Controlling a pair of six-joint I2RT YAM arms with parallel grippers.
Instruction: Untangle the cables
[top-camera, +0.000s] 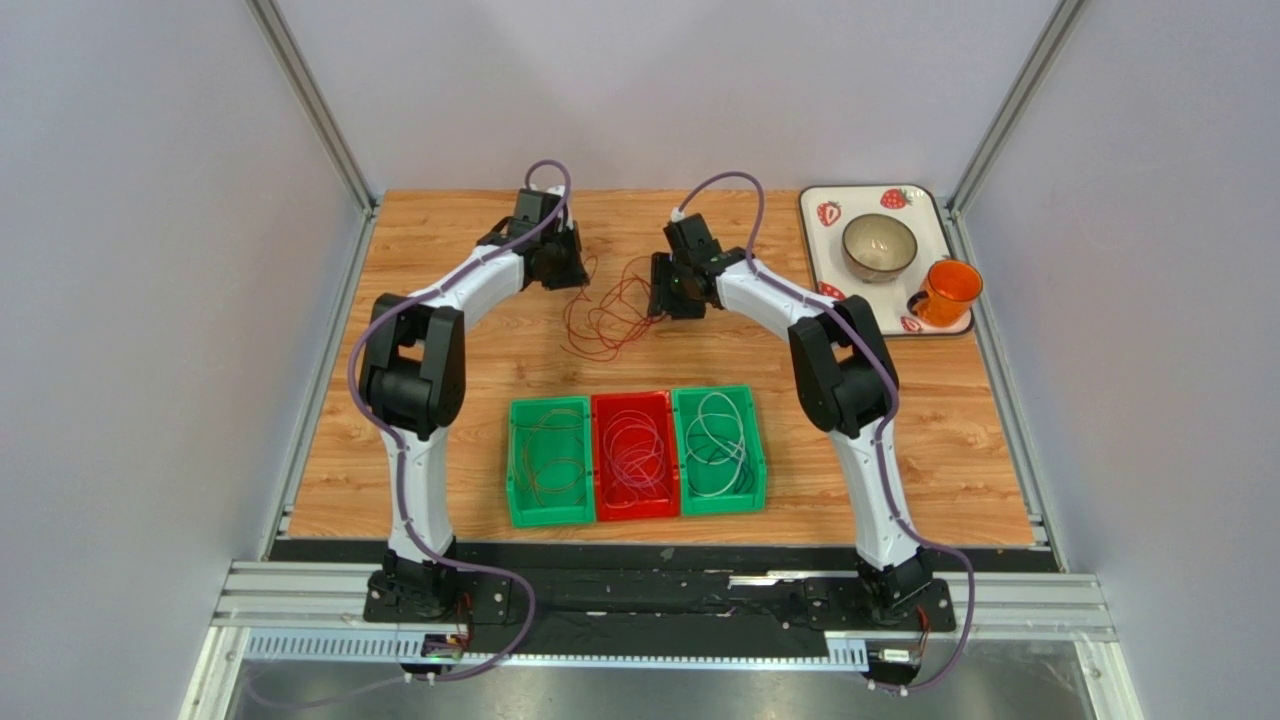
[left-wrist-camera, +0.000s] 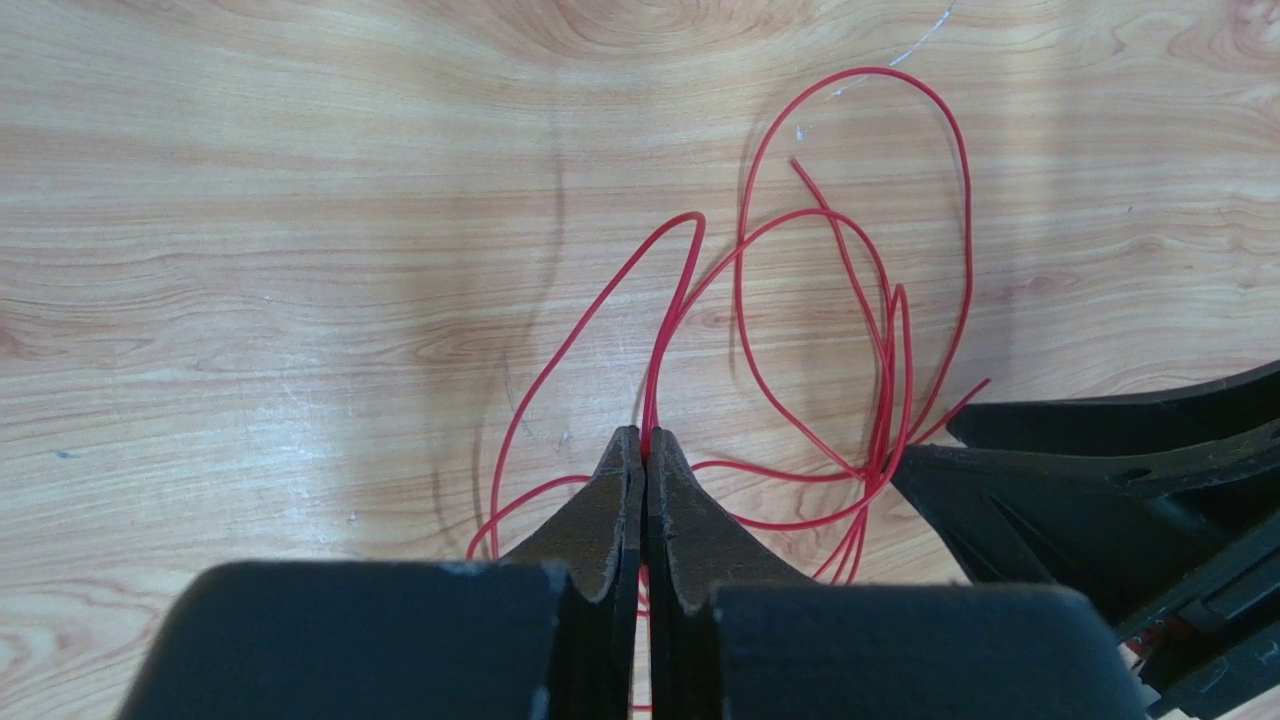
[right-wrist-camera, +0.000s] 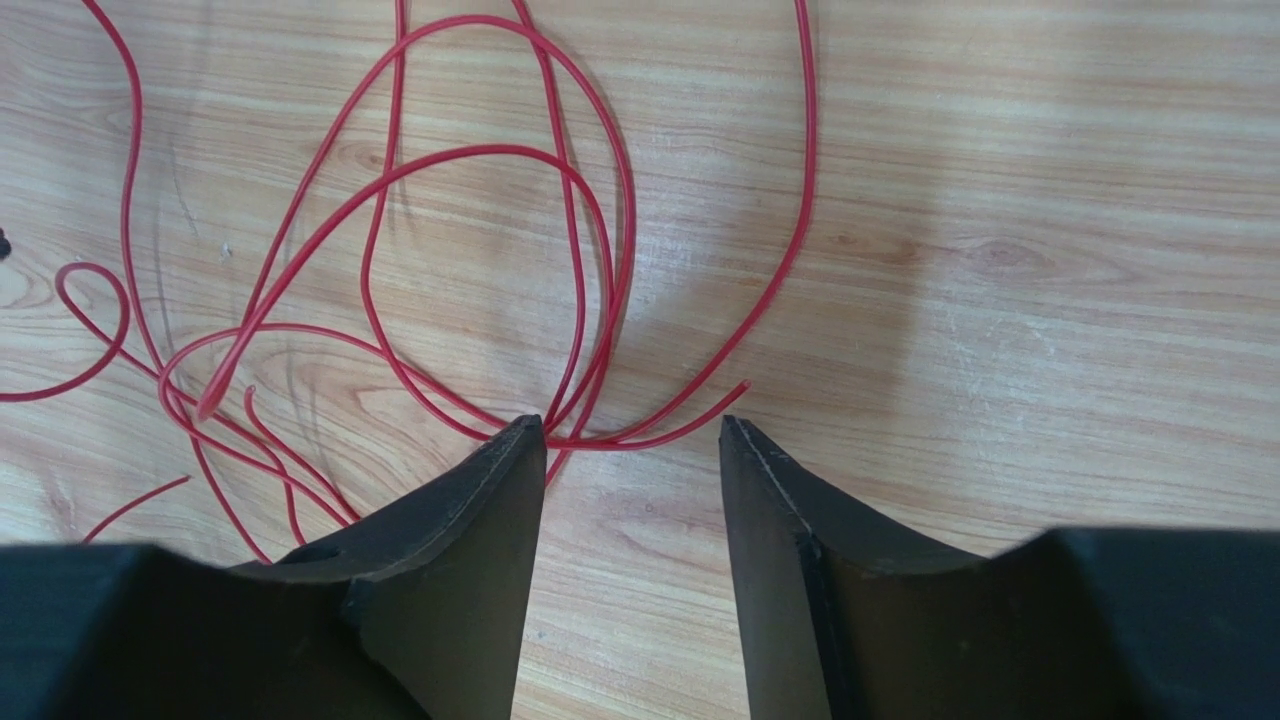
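Note:
A loose tangle of thin red cables (top-camera: 609, 318) lies on the wooden table between my two grippers. My left gripper (top-camera: 568, 273) sits at the tangle's left edge. In the left wrist view its jaws (left-wrist-camera: 643, 440) are shut on one red strand, and the other red loops (left-wrist-camera: 869, 69) spread out ahead on the wood. My right gripper (top-camera: 661, 294) is at the tangle's right edge. In the right wrist view it (right-wrist-camera: 631, 432) is open and empty, low over the table, with red strands (right-wrist-camera: 813, 165) lying just at its fingertips.
Three bins stand in a row at the table's near middle: a green one (top-camera: 519, 465) with brownish coils, a red one (top-camera: 601, 458) with pale coils, a green one (top-camera: 756, 447) with white and grey coils. A strawberry-print tray (top-camera: 819, 195) at back right carries a bowl (top-camera: 879, 245) and an orange cup (top-camera: 947, 290).

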